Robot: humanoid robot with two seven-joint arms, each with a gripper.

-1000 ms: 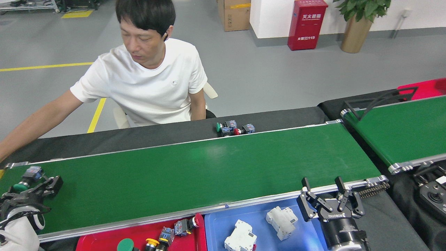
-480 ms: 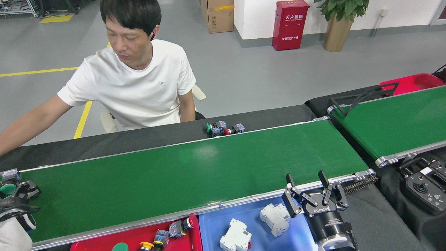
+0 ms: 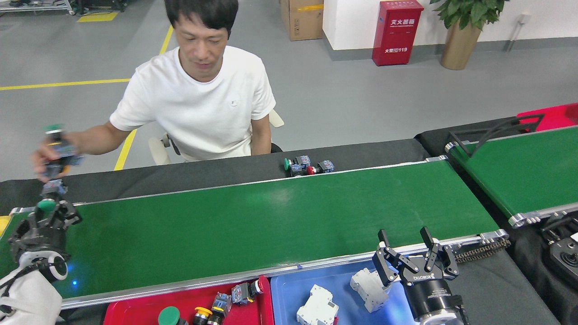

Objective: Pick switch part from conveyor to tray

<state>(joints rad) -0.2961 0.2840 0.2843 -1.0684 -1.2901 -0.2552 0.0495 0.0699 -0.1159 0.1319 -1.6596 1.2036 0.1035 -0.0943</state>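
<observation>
switch part [image 3: 46,204], green cap toward me and body pointing away, sat pinched in my left tool [image 3: 49,212] over the conveyor's [image 3: 271,216] far-left end, the red tray [image 3: 135,309] lying nearer me and rightward, while my right tool [image 3: 406,241] hung open and empty.

Red fire cabinet [image 3: 397,31]: Chinese chars + "119". Right gripper [image 3: 408,253]: brand text, upside down, illegible.

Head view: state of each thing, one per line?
Left claw: shut on green switch, above belt end.
Right claw: open, empty, over blue tray.
Conveyor: belt bare.
Red tray: holds switches.
Blue tray: two white breakers.
Person's hand: holding a switch, raised.
</observation>
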